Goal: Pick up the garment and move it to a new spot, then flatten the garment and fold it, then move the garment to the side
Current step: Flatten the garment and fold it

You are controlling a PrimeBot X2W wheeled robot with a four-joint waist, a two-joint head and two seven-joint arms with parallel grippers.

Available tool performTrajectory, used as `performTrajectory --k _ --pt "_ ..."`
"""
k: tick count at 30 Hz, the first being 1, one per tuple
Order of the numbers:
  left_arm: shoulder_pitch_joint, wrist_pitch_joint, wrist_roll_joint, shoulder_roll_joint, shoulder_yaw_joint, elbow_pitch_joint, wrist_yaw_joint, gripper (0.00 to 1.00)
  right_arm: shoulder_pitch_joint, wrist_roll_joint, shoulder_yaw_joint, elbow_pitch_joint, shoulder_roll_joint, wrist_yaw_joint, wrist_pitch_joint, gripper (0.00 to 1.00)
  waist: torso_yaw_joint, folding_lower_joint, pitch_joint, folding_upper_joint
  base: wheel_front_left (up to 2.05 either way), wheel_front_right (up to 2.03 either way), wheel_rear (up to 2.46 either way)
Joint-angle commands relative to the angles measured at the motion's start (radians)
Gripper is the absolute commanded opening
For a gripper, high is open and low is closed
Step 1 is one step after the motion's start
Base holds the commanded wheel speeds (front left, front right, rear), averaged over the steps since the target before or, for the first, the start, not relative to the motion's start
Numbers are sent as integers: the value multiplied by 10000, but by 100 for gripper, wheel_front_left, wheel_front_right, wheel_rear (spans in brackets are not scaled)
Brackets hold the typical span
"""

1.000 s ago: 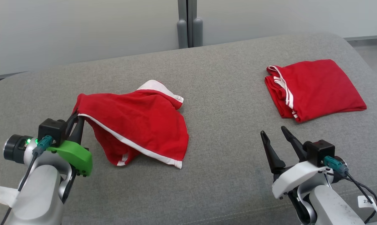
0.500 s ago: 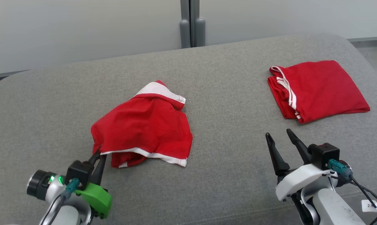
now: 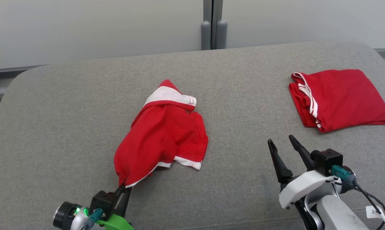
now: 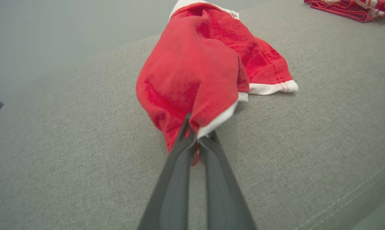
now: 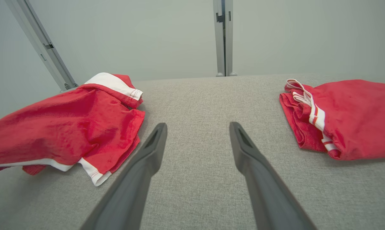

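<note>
The garment [image 3: 167, 134], red with white trim, lies crumpled and stretched toward me in the middle of the grey cushion. My left gripper [image 3: 124, 188] is shut on its near corner at the lower left of the head view. In the left wrist view both fingers pinch the red cloth and its white hem [image 4: 195, 137], with the garment [image 4: 199, 64] trailing away from them. My right gripper [image 3: 280, 142] hovers open at the lower right, nothing between its fingers [image 5: 197, 127]. The right wrist view has the garment [image 5: 68, 127] to its left.
A second red garment [image 3: 337, 97], folded, lies at the far right of the cushion [image 3: 68, 121]; the right wrist view shows it as well [image 5: 349, 118]. A grey wall with a vertical post [image 3: 212, 24] stands behind. The cushion's front seam runs near the lower edge.
My left gripper has pulled the garment's corner toward me and to the right, dragging the cloth into a narrower, longer shape. The head camera has shifted. The right gripper has stayed open.
</note>
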Motion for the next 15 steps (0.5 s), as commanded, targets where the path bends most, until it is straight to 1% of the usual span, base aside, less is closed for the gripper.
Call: performTrajectory --k 1,2,4,10,11,12,13,14,15 --pt "72 -67 -159 -60 25 175 -65 0 -12 -10 27 43 -6 -6 -39 100 -4 0 20 0 0 0 0" --pt "67 -52 -78 -50 -51 423 -84 0 -11 23 66 91 -8 -6 -39 100 -12 0 29 0 0 0 0" --pt "-6 -103 -209 -241 -99 818 -151 0 -40 85 122 160 -40 -6 -39 100 -18 0 52 0 0 0 0" --pt "-365 -193 -231 -543 -281 1961 -263 0 -149 210 232 266 -133 -6 -39 100 -52 0 86 0 0 0 0" --pt "-414 -214 -251 -583 -278 2086 -281 7 -150 214 232 261 -145 -6 -39 100 -52 0 90 0 0 0 0" --pt "-463 -225 -251 -595 -269 2177 -287 26 -144 225 229 259 -156 -6 -39 100 -47 0 95 0 0 0 0" --pt "-508 -237 -244 -609 -245 2249 -276 76 -143 231 217 253 -165 -6 -39 100 -41 0 99 0 0 0 0" --pt "-547 -246 -247 -631 -214 2317 -244 100 -139 235 208 245 -171 -6 -39 100 -35 0 103 0 0 0 0" --pt "-575 -253 -251 -657 -178 2307 -216 100 -133 242 201 244 -183 -6 -39 100 -28 0 104 0 0 0 0"
